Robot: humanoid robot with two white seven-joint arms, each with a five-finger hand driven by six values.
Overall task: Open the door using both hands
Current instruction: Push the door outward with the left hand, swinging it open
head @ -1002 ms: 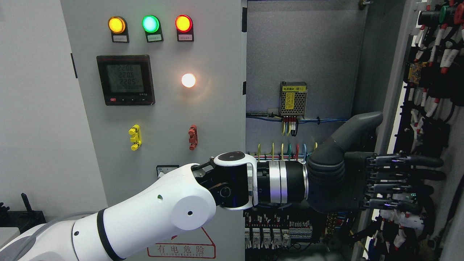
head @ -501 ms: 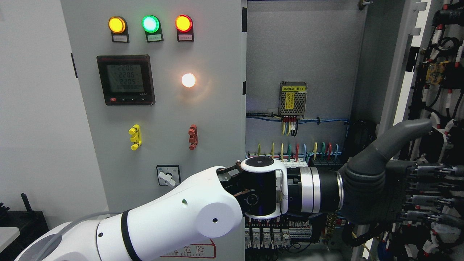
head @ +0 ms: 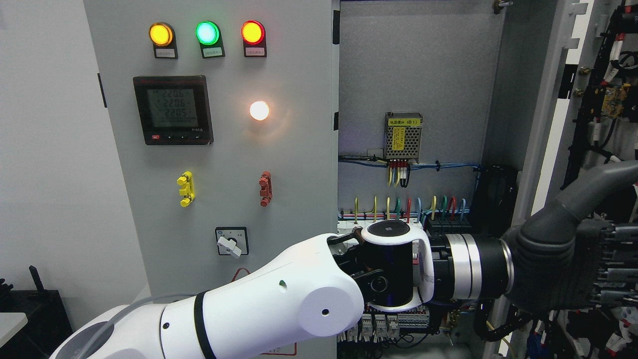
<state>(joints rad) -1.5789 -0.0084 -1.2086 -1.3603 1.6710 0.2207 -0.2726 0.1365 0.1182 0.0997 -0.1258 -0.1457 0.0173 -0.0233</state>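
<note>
The cabinet's right door [head: 551, 114] stands swung open at the picture's right, its inner face [head: 605, 104] carrying black wiring and parts. My left arm [head: 279, 314] comes in from the lower left and reaches across the open cabinet. My left hand [head: 598, 259] is dark grey, with the thumb raised and the fingers [head: 620, 271] straight, flat against the door's inner face and running off the right edge. It holds nothing. The left door [head: 224, 164] is closed. My right hand is out of view.
The left door carries three indicator lamps [head: 207, 32], a meter [head: 173, 109], a lit white lamp [head: 259, 110] and a rotary switch [head: 231, 241]. Inside the cabinet are a power supply [head: 403, 135], coloured wires [head: 398, 207] and breakers [head: 394, 321]. A white wall [head: 45, 149] is at the left.
My left arm has moved to the right and slightly down. The right door has swung further open to the right, and more of the cabinet's inside shows.
</note>
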